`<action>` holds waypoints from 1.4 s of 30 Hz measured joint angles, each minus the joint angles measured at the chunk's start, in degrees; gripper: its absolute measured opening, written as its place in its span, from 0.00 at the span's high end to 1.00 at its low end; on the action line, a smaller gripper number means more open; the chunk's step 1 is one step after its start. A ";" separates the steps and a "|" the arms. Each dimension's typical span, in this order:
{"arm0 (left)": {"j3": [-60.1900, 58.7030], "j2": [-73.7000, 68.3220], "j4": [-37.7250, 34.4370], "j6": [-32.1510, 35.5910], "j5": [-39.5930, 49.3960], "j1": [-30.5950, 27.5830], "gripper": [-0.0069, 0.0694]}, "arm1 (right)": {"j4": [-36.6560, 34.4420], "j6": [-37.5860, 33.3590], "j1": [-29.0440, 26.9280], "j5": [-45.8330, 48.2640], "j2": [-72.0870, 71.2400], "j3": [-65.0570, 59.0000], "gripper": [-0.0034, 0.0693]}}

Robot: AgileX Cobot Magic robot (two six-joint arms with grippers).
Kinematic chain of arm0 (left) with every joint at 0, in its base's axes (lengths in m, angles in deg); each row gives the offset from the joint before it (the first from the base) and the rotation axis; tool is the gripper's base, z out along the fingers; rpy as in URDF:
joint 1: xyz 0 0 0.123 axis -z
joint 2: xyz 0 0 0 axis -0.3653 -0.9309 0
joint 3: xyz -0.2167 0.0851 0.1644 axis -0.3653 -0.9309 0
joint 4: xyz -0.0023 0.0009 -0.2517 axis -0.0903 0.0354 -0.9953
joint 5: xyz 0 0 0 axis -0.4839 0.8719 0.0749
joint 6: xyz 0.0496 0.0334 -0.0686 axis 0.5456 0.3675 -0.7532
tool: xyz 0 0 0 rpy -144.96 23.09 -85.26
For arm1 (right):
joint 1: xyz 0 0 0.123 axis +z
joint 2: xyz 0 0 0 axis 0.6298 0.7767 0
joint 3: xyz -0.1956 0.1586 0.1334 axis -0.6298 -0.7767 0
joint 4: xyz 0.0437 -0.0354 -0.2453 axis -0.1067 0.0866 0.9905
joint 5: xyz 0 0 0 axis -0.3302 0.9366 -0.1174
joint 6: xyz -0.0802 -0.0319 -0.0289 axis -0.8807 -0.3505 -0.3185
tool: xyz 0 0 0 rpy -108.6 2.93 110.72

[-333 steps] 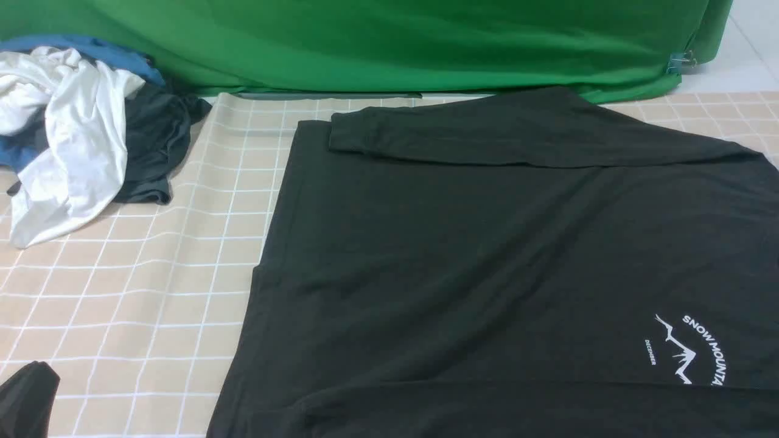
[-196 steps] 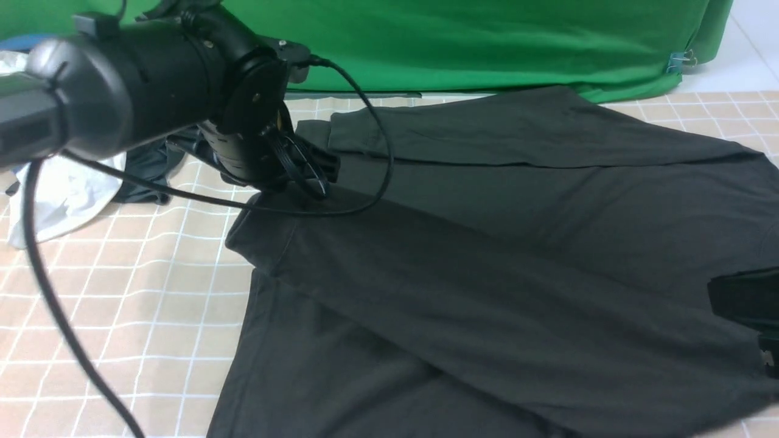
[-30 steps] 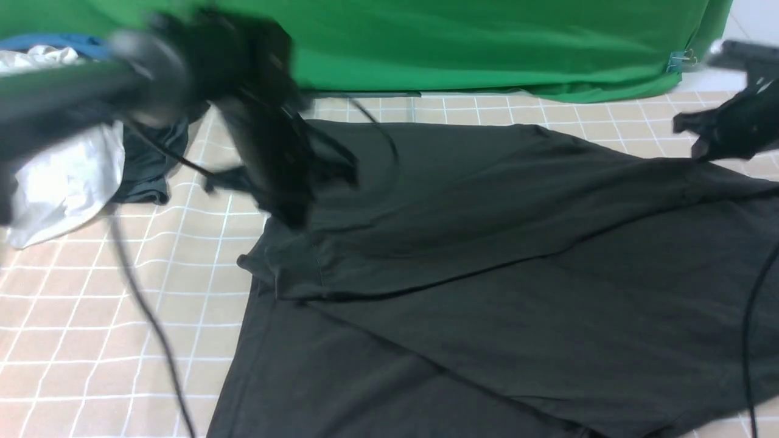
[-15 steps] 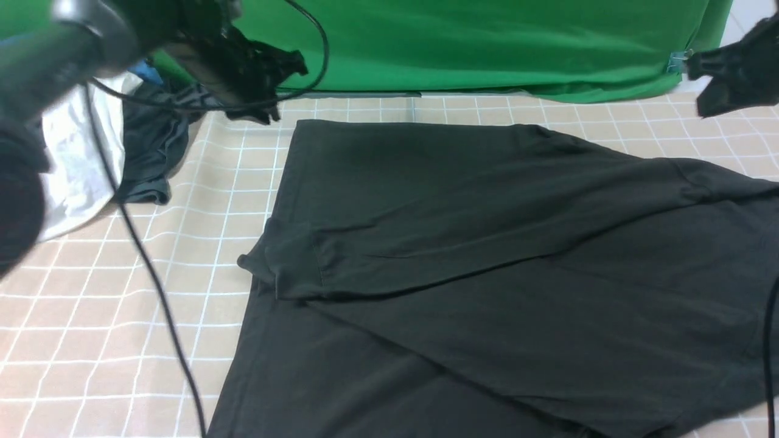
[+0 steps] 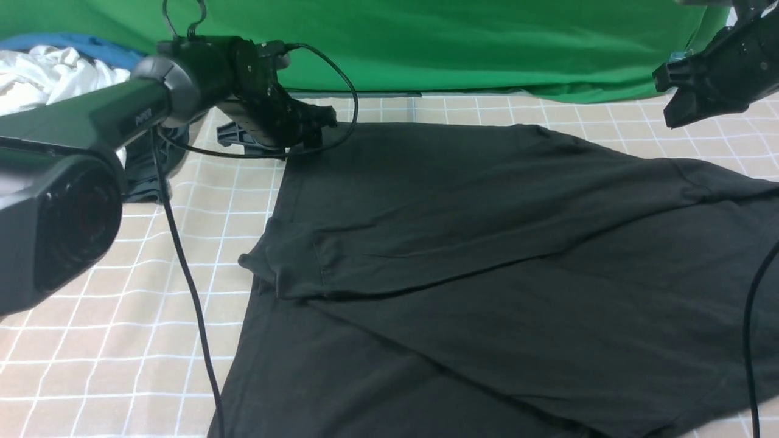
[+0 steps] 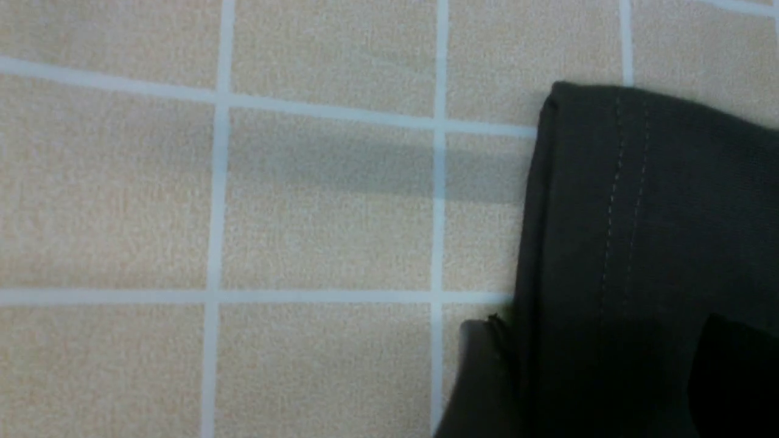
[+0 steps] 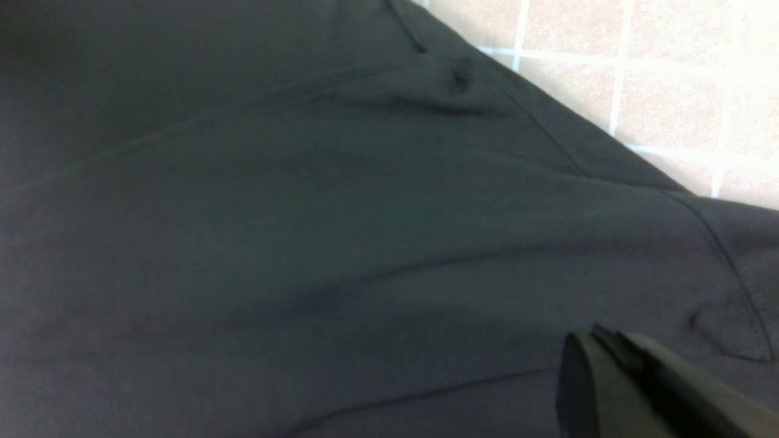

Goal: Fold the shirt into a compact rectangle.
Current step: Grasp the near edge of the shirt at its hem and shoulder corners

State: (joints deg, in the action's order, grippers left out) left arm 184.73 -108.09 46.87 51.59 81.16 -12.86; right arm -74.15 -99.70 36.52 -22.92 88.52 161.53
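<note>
Because the large plain black soft-knit shirt (image 5: 487,243) is lying seemingly limp and light across the beige checked surface (image 5: 122,340), the wide-open, empty left claw (image 5: 281,129) is straddling its stitched hem corner (image 6: 608,152), likely the firmest hold, while the right claw (image 5: 669,97), which is nearly closed, is hovering above it.

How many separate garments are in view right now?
4: the black shirt spread across the middle, and a white garment, a blue garment and a dark charcoal garment piled at far left. The left arm covers part of that pile and may hide more.
</note>
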 joint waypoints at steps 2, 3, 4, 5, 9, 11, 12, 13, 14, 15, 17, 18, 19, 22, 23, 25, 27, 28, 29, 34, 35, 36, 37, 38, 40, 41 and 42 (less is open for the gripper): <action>0.00 -0.14 0.77 3.48 0.06 0.24 0.48 | 0.00 -0.53 0.00 0.19 0.00 0.00 0.86; 0.02 -0.14 0.89 3.76 -0.02 0.35 0.50 | 0.00 -0.54 0.00 0.19 0.00 0.00 0.86; 0.07 -0.30 1.44 5.80 -0.35 0.79 0.62 | 0.00 -0.80 0.00 0.31 0.00 0.00 0.86; 0.07 -0.37 1.62 6.92 -0.63 1.19 0.72 | 0.00 -1.06 0.00 0.36 0.00 0.00 0.86; 0.07 -0.48 3.01 7.37 -1.00 2.34 0.87 | 0.00 -1.42 0.00 0.42 0.00 0.00 0.86; 0.07 -0.41 4.70 5.38 -0.94 2.73 0.88 | 0.00 -1.49 0.00 0.66 0.00 0.00 0.86; 0.07 -0.35 5.11 4.83 -0.74 2.78 0.88 | 0.00 -1.49 0.00 0.73 0.00 0.00 0.86; 0.07 0.08 7.46 2.15 0.05 2.78 0.88 | 0.00 -1.49 0.00 0.95 0.00 0.00 0.86; -0.04 0.50 10.02 0.04 1.26 2.78 0.88 | 0.00 -1.49 0.00 1.06 0.00 0.00 0.86; -0.04 0.78 11.30 -0.94 2.00 2.66 0.88 | 0.00 -1.49 0.00 1.21 0.00 0.00 0.86; -0.04 1.70 14.73 -3.41 3.14 2.08 0.88 | 0.00 -1.49 0.00 1.41 0.00 0.00 0.86; -0.04 2.04 15.97 -4.21 3.38 1.69 0.88 | 0.00 -1.49 0.00 1.48 0.00 0.00 0.86; -0.04 2.50 16.50 -4.60 3.55 1.36 0.89 | 0.00 -1.49 0.00 1.64 0.00 0.00 0.85; -0.04 3.51 17.95 -5.35 3.93 -0.58 0.89 | 0.00 -1.49 0.00 2.48 0.00 0.00 0.85; -0.04 3.59 18.52 -5.81 3.93 -1.26 0.89 | 0.00 -1.49 0.00 2.89 0.00 0.00 0.85; -0.04 3.67 19.51 -6.53 3.81 -2.14 0.89 | 0.00 -1.49 0.00 3.45 0.00 0.00 0.85; -0.11 3.67 20.83 -6.98 3.68 -3.20 0.89 | 0.00 -1.49 0.00 4.23 0.00 0.00 0.84; -0.11 3.67 21.14 -6.98 3.53 -3.47 0.89 | 0.00 -1.49 0.00 4.68 0.00 0.00 0.84; -0.11 3.67 21.66 -7.19 3.26 -3.99 0.89 | 0.06 -1.49 0.00 5.46 0.00 0.00 0.83; -0.11 4.94 24.37 -8.51 7.16 -3.99 0.83 | 0.06 -1.49 0.00 10.21 0.00 0.00 0.83; -0.11 6.17 25.22 -9.11 9.02 -3.99 0.80 | 0.11 -1.49 0.00 12.60 -0.14 0.00 0.83; -0.11 7.51 25.77 -9.24 10.16 -3.99 0.77 | 0.22 -1.38 0.00 14.16 -0.41 0.00 0.83; -0.11 9.80 25.88 -9.36 11.57 -3.99 0.75 | 0.22 -1.28 0.00 15.67 -1.02 -0.12 0.83; -0.11 11.25 25.68 -9.36 12.38 -3.99 0.74 | 0.22 -1.07 0.00 16.06 -1.62 -0.28 0.83; 0.02 14.94 24.22 -9.33 15.36 -3.99 0.72 | 0.22 -0.81 0.00 16.44 -3.67 -1.19 0.83; 0.02 17.45 21.45 -8.86 18.67 -3.99 0.73 | 0.22 -0.68 0.00 16.48 -5.45 -2.01 0.83; 0.02 17.87 20.97 -8.86 19.30 -3.99 0.73 | 0.22 -0.62 0.00 16.48 -5.76 -2.40 0.83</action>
State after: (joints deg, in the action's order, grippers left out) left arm 184.74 -90.21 67.84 42.73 100.47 -16.85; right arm -73.94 -100.32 36.52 -6.43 82.75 159.13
